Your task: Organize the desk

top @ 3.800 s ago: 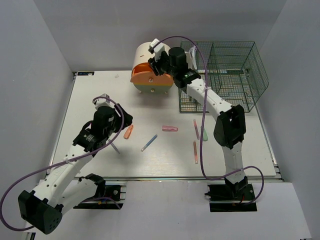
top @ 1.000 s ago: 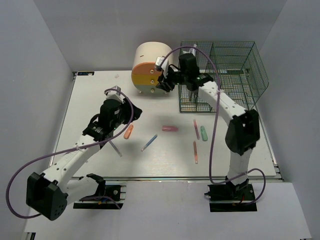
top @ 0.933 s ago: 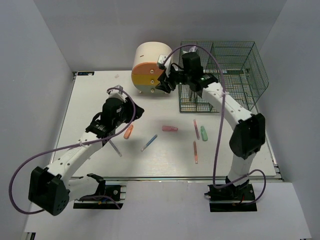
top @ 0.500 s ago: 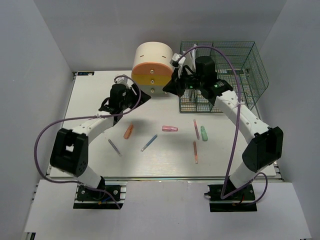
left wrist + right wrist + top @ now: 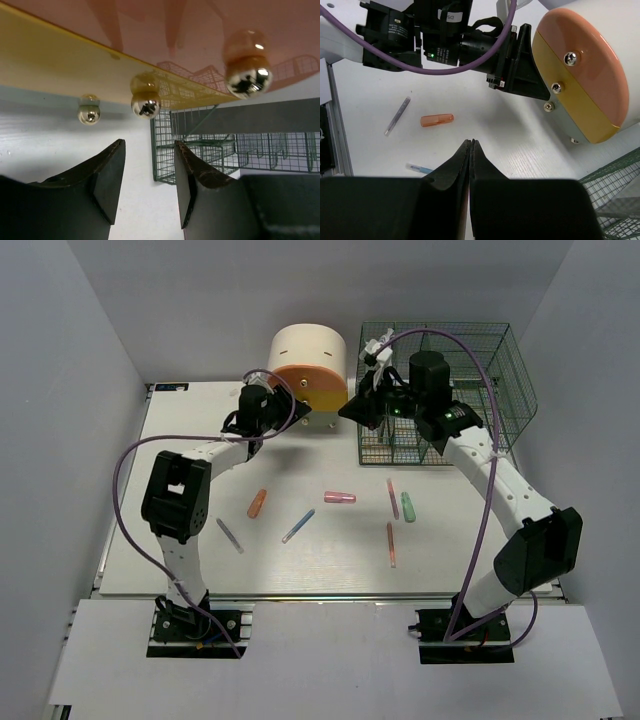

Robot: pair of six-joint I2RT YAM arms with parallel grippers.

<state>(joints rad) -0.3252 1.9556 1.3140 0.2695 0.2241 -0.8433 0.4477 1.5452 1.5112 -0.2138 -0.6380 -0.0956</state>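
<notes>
Left hand: the left hand (image 5: 148, 162) was released, its two dark fingers (image 5: 111, 172) apart with nothing between them.
Left hand position: it pointed at the front of the drawer box (image 5: 75, 55) from the left and sat close to it; the middle knob (image 5: 145, 106) was just above the gap, not inside it.
Right hand: the right hand (image 5: 471, 145) was clenched, its fingers pressed tip to tip, and nothing showed between them.
Right hand position: it hung above the table, just right of the drawer box and in front of the left edge of the wire basket (image 5: 470, 370).
Drawer box: rounded and cream, with an orange and a yellow front; three shiny knobs sat in a row on its face. It stood at the far middle of the table, between the two hands.
Wire basket: green mesh, standing at the far right, just beside the box.
Table: the table (image 5: 180, 440) was white and flat, filling the middle of the top view under both arms, with a metal rail (image 5: 330, 595) along its near edge.
Loose items: an orange marker (image 5: 257, 503), a blue pen (image 5: 298, 525), a pink marker (image 5: 340, 497), a green marker (image 5: 408, 506), two thin orange-pink pens (image 5: 390, 543) and a grey pen (image 5: 229, 534) lay scattered on the middle of the table, apart from both hands.
</notes>
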